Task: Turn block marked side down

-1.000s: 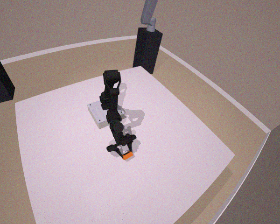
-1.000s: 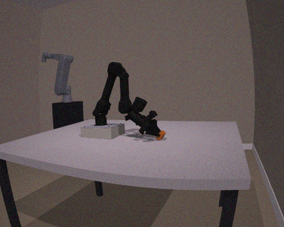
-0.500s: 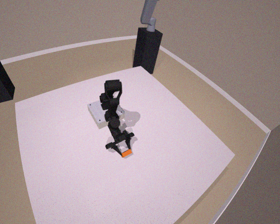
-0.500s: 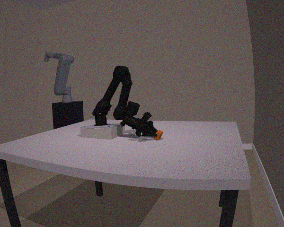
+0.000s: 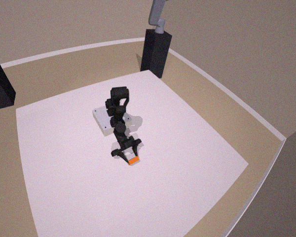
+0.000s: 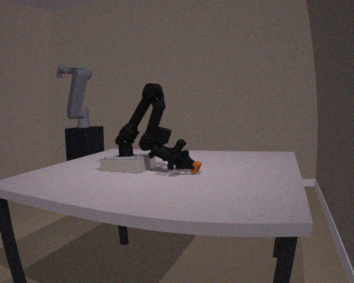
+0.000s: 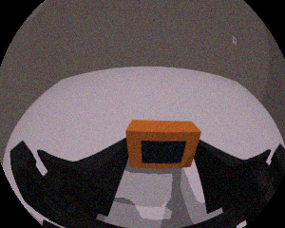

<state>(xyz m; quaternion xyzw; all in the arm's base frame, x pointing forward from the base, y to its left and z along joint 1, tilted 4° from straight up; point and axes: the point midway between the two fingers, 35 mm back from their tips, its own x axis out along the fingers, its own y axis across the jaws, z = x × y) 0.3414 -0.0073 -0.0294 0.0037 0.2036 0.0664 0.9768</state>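
The orange block is held between the fingertips of my gripper. The gripper is shut on it from both sides and slants low over the white table. The block's dark marked side faces back toward the wrist camera. The block is tilted, with its lower edge at or just above the table top; whether it touches is too small to tell.
The arm's pale base box stands on the table behind the gripper. A grey arm on a black pedestal stands beyond the table's far edge. Another black pedestal is at the left in the top view.
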